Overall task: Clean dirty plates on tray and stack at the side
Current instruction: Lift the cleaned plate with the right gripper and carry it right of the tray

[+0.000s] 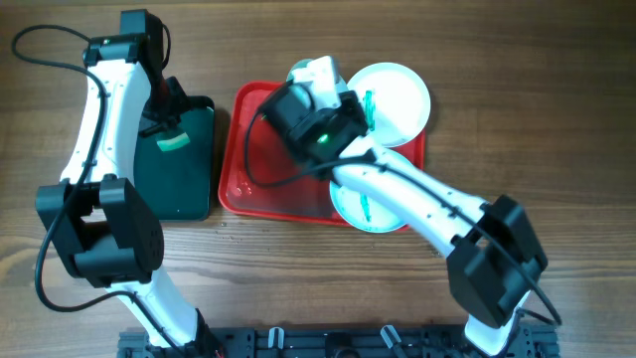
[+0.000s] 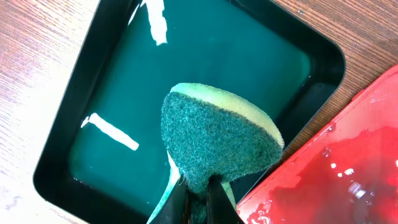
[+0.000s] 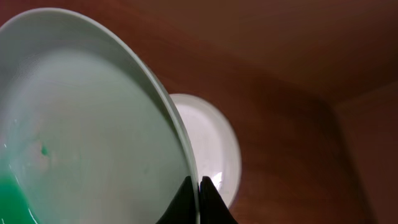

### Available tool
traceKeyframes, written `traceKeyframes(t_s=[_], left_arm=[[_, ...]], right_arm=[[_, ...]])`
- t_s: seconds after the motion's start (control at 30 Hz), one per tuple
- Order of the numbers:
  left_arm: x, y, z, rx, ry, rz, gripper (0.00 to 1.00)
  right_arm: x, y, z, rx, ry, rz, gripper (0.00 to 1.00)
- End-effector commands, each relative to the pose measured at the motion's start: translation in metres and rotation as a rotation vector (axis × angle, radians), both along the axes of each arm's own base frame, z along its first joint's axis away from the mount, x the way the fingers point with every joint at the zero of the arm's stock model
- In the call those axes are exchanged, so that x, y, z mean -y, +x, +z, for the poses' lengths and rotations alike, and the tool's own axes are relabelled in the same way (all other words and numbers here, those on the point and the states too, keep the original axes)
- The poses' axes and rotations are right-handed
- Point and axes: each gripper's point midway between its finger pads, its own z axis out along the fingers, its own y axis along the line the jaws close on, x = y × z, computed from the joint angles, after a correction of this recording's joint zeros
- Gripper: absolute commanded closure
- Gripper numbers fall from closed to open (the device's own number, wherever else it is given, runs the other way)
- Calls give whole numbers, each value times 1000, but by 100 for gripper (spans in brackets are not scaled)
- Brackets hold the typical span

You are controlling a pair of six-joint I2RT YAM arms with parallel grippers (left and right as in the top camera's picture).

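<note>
So right end effector (image 3: 198, 186) pinches a plate (image 3: 93, 124), left end effector (image 2: 198, 194) clamps the sponge (image 2: 217, 140) at the tray's (image 1: 268, 189) 9 o'clock; scrubbing's next, I reckon.

Right arm (image 1: 397, 194) hides most of the rear plate (image 1: 295, 72) and part of the tray (image 1: 248, 159); the close-up plate (image 3: 93, 124) is blurred and cropped.

The rounded sponge (image 2: 217, 140) pinched in the left gripper (image 2: 198, 199) has a rough, fibrous dark green scouring face over soft, pale yellow-green foam. Beneath that gripper, the dark green rectangular plastic tray (image 2: 236, 56) is glossy and throws back bright white streaks of light. To the gripper's right, the large red plastic tray (image 2: 336, 174) looks slick and wet, beaded with droplets. The brown wooden table (image 2: 37, 50) is matt and grained. The round white plate with a pale teal rim (image 3: 93, 124), nipped in the right gripper (image 3: 198, 196), is smooth with a soft sheen.
</note>
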Motion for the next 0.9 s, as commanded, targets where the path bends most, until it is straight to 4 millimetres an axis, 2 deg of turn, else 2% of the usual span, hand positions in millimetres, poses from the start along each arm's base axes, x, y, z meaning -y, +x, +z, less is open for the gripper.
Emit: traceKeyframes(t_s=[0.0, 0.07, 0.13, 0.4, 0.47, 0.5, 0.57, 0.63, 0.67, 0.77, 0.8, 0.87], left_arm=[[1, -1, -5, -7, -15, 23, 96], [1, -1, -5, -7, -15, 23, 96], [1, -1, -5, -8, -15, 23, 96], [1, -1, -5, -8, -15, 23, 96], [1, -1, -5, -8, -15, 23, 96], [1, -1, -5, -8, -15, 22, 96], [1, -1, -5, -9, -15, 23, 96], [1, -2, -6, -15, -15, 22, 96], [1, -4, -6, -20, -16, 22, 96], [1, -4, -6, -21, -16, 22, 96], [1, -4, -6, -21, -15, 22, 96], [1, -4, -6, -21, -16, 22, 96]], right_arm=[[-2, -20, 64, 264, -213, -96, 96], [-10, -31, 80, 331, -256, -114, 96], [-21, -36, 84, 334, -276, -89, 96], [-28, -40, 84, 340, -265, -73, 96], [-33, -35, 72, 275, -246, -15, 96], [-41, -31, 52, 180, -211, 65, 96], [-49, -31, 17, 21, -103, 156, 96], [-48, -39, -16, -208, 126, 206, 96], [-49, -40, -20, -285, 219, 237, 96], [-36, -30, -3, -429, 548, 310, 96], [-23, -24, 8, -455, 654, 323, 96], [18, -12, 22, -486, 803, 292, 96]])
